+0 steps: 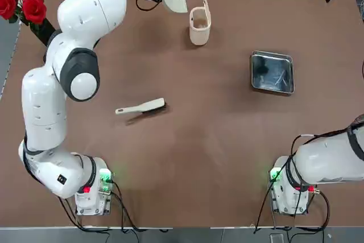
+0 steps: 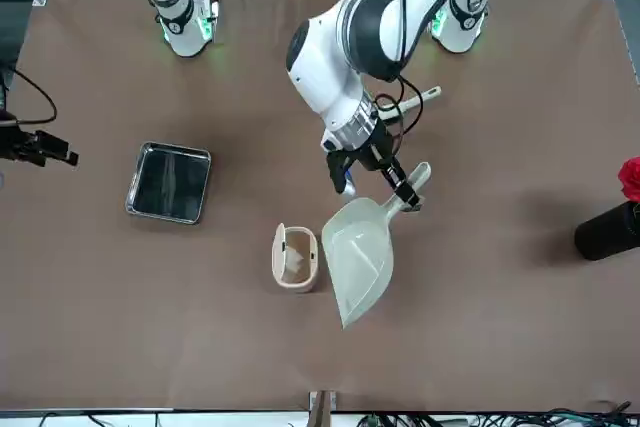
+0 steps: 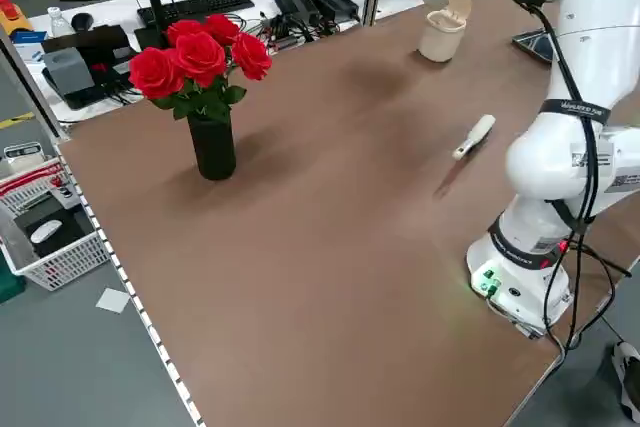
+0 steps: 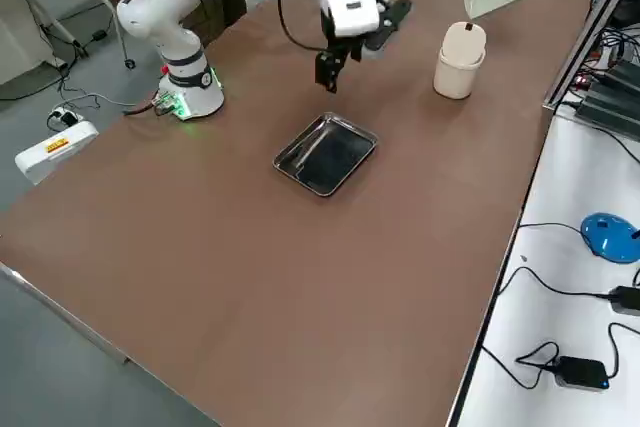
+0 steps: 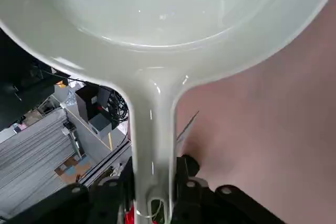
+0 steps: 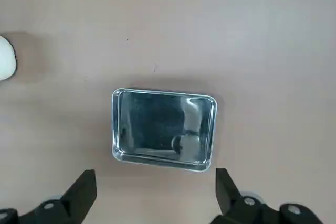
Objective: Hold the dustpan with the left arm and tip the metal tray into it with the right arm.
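- Front view shows the left gripper (image 2: 385, 169) clamped on the short handle of the cream-beige plastic dustpan (image 2: 358, 255), which hangs lifted above the brown tabletop (image 2: 500, 327) beside the tall cream cup-like bin (image 2: 294, 256).
- The right gripper (image 6: 155, 198), fingers wide apart, hovers above the shallow rectangular shiny steel tray (image 6: 163, 128), which lies flat on the tabletop, well apart from the dustpan.
- The step in hand looks like reaching for the tray: the gripper should descend on one rim edge and pinch it firmly (thin, slick metal may slip).
- The scoop should sit low, mouth facing the tray.
- No contents can be made out in the tray; the dustpan's scoop looks empty; the bin's contents cannot be told.
- A slim cream hand brush (image 1: 140, 107) lies apart.
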Action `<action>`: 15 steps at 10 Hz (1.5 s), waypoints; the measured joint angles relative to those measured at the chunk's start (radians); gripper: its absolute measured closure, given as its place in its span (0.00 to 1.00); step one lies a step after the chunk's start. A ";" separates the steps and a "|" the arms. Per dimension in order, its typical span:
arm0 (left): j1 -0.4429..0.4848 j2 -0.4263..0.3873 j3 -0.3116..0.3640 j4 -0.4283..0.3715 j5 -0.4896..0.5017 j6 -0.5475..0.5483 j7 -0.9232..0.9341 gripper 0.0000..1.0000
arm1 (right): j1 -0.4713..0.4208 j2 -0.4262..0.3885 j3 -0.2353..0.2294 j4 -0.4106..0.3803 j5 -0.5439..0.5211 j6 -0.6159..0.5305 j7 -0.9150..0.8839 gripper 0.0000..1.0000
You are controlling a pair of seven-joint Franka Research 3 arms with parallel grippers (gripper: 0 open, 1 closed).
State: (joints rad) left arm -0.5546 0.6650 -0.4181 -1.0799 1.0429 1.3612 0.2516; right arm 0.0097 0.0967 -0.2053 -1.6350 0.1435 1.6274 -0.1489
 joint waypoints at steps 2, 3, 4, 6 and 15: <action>-0.004 -0.004 0.000 0.009 0.000 -0.001 0.004 0.67 | 0.002 -0.004 0.065 0.090 -0.046 -0.076 0.066 0.00; 0.001 -0.015 0.000 0.017 -0.023 -0.003 0.009 0.67 | 0.002 -0.006 0.081 0.137 -0.055 -0.118 0.073 0.00; 0.017 -0.031 0.001 0.019 -0.088 -0.010 0.026 0.67 | 0.002 -0.008 0.087 0.181 -0.067 -0.161 0.074 0.00; 0.071 -0.078 0.002 -0.017 -0.250 -0.015 0.096 0.67 | -0.001 -0.013 0.112 0.235 -0.122 -0.210 0.074 0.00; 0.137 -0.757 0.386 -1.150 -0.602 0.837 0.498 0.67 | -0.023 -0.036 0.187 0.218 -0.160 -0.201 0.044 0.00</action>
State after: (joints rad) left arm -0.4173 -0.0925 -0.0324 -2.2301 0.4412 2.1979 0.7495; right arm -0.0137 0.0611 -0.0185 -1.4166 -0.0170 1.4263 -0.1044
